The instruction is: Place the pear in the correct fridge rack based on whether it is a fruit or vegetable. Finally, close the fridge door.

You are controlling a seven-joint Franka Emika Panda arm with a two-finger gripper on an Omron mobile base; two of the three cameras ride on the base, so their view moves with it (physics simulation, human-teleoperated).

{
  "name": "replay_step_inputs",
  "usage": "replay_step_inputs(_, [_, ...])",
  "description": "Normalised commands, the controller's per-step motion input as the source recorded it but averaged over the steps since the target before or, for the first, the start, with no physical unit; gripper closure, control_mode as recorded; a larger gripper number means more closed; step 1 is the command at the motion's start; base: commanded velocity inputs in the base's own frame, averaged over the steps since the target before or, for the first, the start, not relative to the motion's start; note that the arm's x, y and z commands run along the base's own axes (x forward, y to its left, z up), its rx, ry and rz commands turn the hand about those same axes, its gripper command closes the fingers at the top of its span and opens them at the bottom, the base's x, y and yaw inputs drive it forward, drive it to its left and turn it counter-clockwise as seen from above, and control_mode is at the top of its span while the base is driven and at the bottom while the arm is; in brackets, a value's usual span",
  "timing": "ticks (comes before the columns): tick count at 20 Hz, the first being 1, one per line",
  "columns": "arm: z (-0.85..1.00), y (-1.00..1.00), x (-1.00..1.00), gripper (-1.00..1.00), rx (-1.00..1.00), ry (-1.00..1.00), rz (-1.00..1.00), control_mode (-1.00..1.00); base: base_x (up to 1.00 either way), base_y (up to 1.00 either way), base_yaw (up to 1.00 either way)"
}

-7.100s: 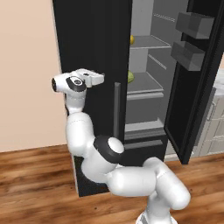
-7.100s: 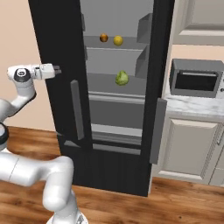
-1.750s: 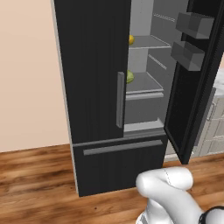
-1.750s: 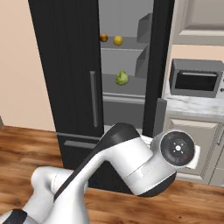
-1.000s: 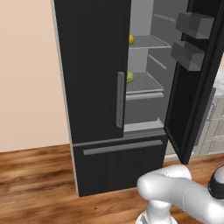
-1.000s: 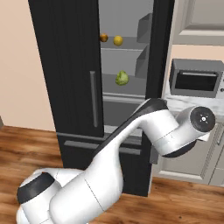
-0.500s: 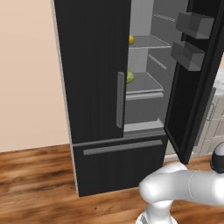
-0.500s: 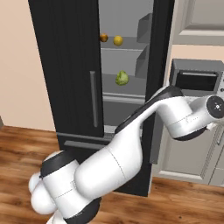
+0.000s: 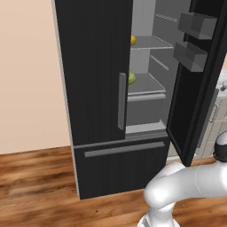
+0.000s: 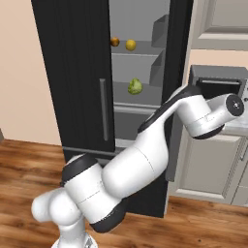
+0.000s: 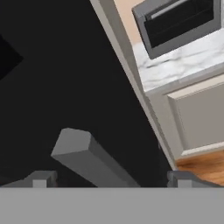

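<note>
My end effector (image 11: 109,177) sits released with nothing between its two well-parted fingertips (image 11: 41,178), close against the outer face of the open fridge door (image 11: 65,78), with a grey door handle (image 11: 87,159) beyond the tips. I count one pear (image 10: 130,45) on the upper fridge rack (image 10: 140,51) just beside one orange-brown fruit (image 10: 115,42), one green leafy lump (image 10: 135,87) on the rack below, and two door bins (image 9: 195,24). I see one microwave (image 10: 218,89) on the marble tabletop (image 11: 175,65); I can read no writing anywhere.
</note>
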Motion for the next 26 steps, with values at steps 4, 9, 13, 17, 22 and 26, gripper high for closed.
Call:
replay_step_inputs(4, [0.0, 0.43, 0.35, -1.0, 0.12, -0.05, 0.05, -1.0, 0.0, 0.0, 0.0])
replay_step_inputs(9, [0.02, 0.9, 0.08, -1.0, 0.09, -0.1, 0.08, -1.0, 0.0, 0.0, 0.0])
replay_step_inputs(13, [0.13, 1.0, 0.0, -1.0, 0.07, -0.11, 0.08, -1.0, 0.0, 0.0, 0.0])
replay_step_inputs(17, [0.18, 1.0, 0.0, -1.0, 0.05, -0.1, 0.06, -1.0, 0.0, 0.0, 0.0])
replay_step_inputs(22, [0.15, 1.0, 0.0, -1.0, 0.01, -0.14, 0.01, -1.0, 0.0, 0.0, 0.0])
replay_step_inputs(26, [0.21, 0.87, 0.26, -1.0, 0.01, -0.12, 0.0, -1.0, 0.0, 0.0, 0.0])
